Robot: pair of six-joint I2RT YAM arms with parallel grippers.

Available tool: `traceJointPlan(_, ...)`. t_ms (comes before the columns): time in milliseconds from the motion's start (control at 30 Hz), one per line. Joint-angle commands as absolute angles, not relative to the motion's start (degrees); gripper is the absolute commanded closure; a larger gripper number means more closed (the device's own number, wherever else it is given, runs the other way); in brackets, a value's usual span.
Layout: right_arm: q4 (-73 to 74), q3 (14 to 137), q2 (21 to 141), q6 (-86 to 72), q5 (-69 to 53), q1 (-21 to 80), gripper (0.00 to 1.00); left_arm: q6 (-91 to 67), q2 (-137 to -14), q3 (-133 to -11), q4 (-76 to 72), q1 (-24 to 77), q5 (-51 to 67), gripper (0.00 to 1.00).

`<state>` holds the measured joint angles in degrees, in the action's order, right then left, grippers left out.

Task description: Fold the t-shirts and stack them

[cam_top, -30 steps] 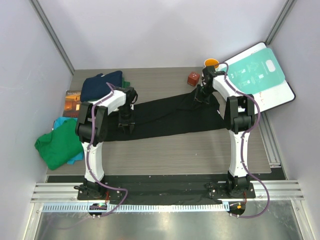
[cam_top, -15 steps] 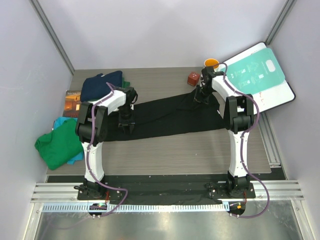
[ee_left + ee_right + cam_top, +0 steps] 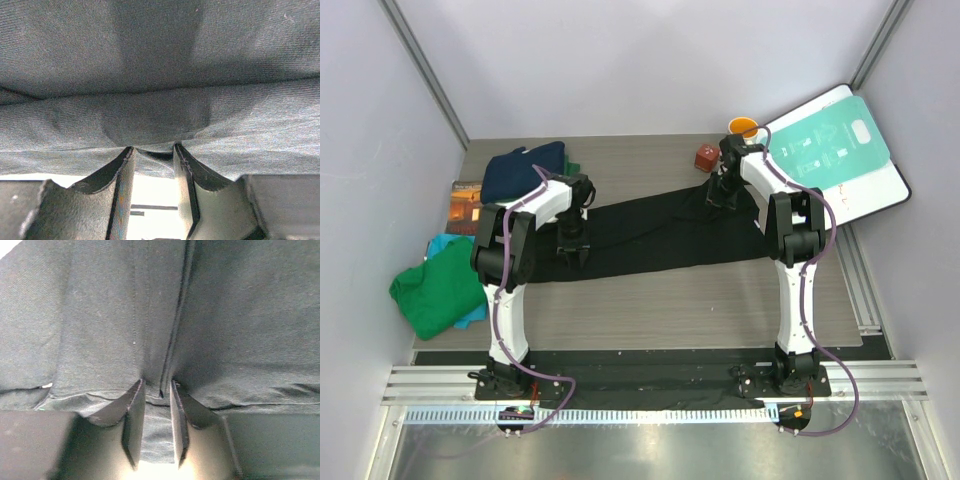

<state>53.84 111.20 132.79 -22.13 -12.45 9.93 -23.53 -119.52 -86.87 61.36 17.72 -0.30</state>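
Observation:
A black t-shirt (image 3: 650, 232) lies as a long folded band across the table, drawn out between both arms. My left gripper (image 3: 570, 248) points down at its left end. In the left wrist view its jaws (image 3: 152, 149) stand part open, with the cloth edge (image 3: 160, 75) at the tips. My right gripper (image 3: 719, 193) is at the band's far right end, and its jaws (image 3: 156, 382) are part open around a strip of the black cloth (image 3: 100, 315) that runs down between the fingers. A navy t-shirt (image 3: 523, 170) lies folded at the back left on a green one (image 3: 574, 167). Another green t-shirt (image 3: 438, 292) is bunched over a teal one (image 3: 442, 243) at the left edge.
A small brown picture book (image 3: 465, 205) lies by the navy shirt. A red-brown cube (image 3: 707, 157) and an orange cup (image 3: 742, 126) stand just behind the right gripper. The teal-and-white board (image 3: 835, 155) leans at the back right corner.
The right wrist has edged slightly to the left at the band's far end. The left arm and the shirts have not moved.

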Motion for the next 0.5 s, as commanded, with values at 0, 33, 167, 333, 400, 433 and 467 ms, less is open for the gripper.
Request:
traceJointPlan(0, 53.8, 110.3, 131.3, -20.3, -8.7, 10.4, 0.63, -22.9, -121.6, -86.5, 58.5, 17.7, -0.3, 0.63)
traceJointPlan(33, 53.8, 110.1, 131.2, -20.1, -8.5, 10.3, 0.62, -23.0, -121.7, -86.4, 58.4, 17.7, -0.3, 0.63)
traceJointPlan(167, 53.8, 109.9, 131.7, -20.1, -9.1, 10.4, 0.62, -23.1, -121.9, -86.5, 58.4, 17.7, -0.2, 0.63)
traceJointPlan(333, 52.7, 109.8, 132.4, -21.3, -10.7, 10.4, 0.72, -23.1, -121.5, -85.8, 58.2, 17.7, -0.3, 0.63)
traceJointPlan(400, 52.5, 110.1, 132.5, -21.6, -11.1, 10.5, 0.82, -23.1, -121.4, -85.3, 58.1, 17.7, -0.4, 0.63)
traceJointPlan(433, 52.4, 110.2, 132.6, -22.0, -11.4, 10.4, 0.85, -23.1, -121.4, -85.3, 58.1, 17.7, -0.4, 0.63)
traceJointPlan(467, 52.3, 110.5, 132.5, -22.1, -11.6, 10.5, 0.87, -23.1, -121.4, -85.1, 58.0, 17.7, -0.4, 0.63)
